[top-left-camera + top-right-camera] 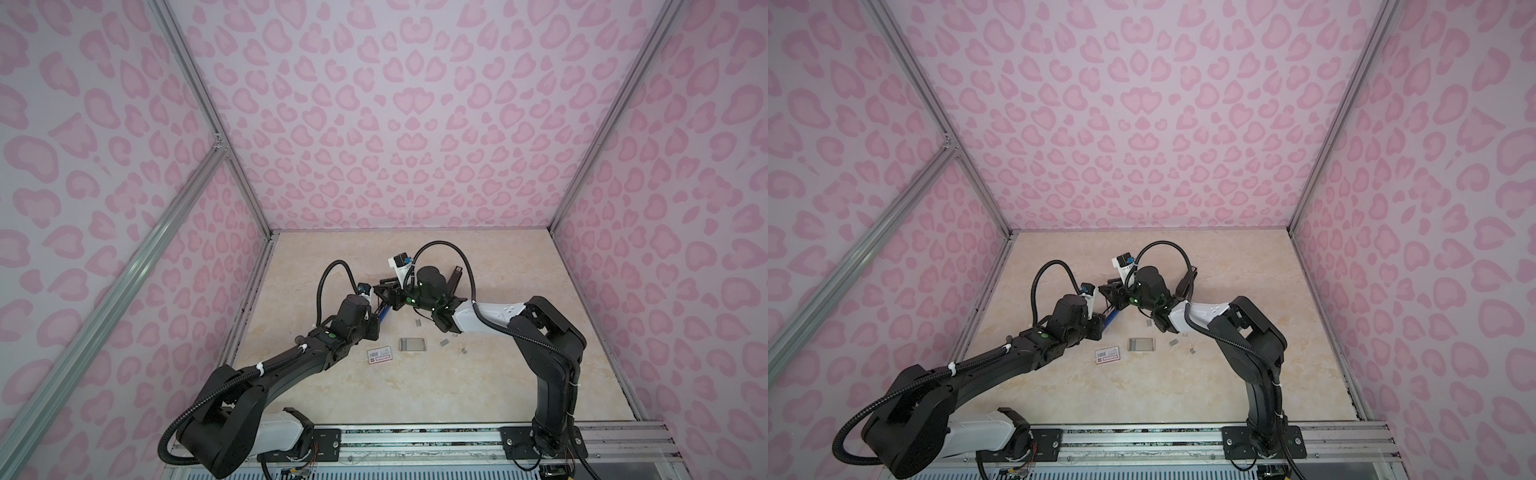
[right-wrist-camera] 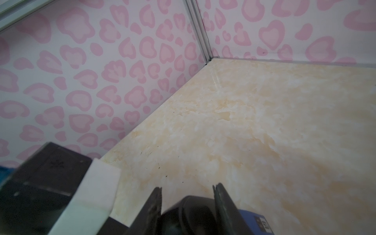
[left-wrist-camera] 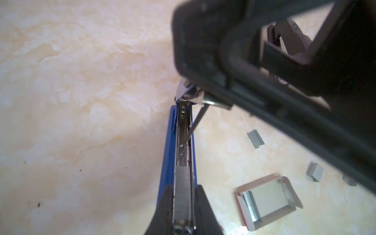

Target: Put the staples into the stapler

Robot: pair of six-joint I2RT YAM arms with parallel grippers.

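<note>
The staples (image 3: 182, 195) lie as one strip in the open channel of the blue stapler (image 3: 168, 142), right between your left fingers (image 3: 162, 211). Those fingers are closed narrowly on the stapler's sides, and beyond their tips the channel runs bare. Your right fingers (image 2: 155, 203) stand partly open astride the raised black-ended lid (image 2: 189, 211); you cannot tell whether they pinch it. Loading looks done, so closing is the step in hand: swing the lid down squarely while the left holds firm. Spare strips (image 3: 255, 139) lie on the bench (image 3: 81, 101) off to one side.
</note>
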